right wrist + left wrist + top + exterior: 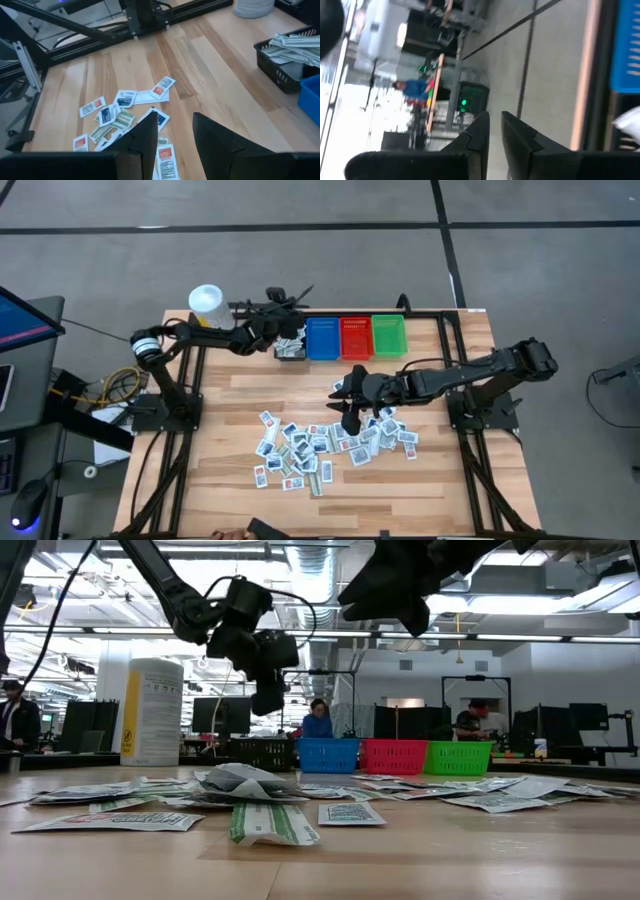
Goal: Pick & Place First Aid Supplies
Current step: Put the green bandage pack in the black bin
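Note:
The first aid supplies [320,445] are small flat packets, lying loose in a heap on the wooden table's near middle. Some more packets [292,42] lie in the black bin [290,352] at the far edge. My left gripper [292,330] hangs over that black bin; the left wrist view shows its fingers a narrow gap apart [495,120] with nothing between them. My right gripper [350,418] hovers above the far side of the heap, open [175,120] and empty, well clear of the table in the low view [405,595].
Blue [322,338], red [355,337] and green [388,335] bins stand in a row right of the black bin. A white tub with a yellow label [206,302] stands at the far left corner. Bare wood lies left of the heap [65,85].

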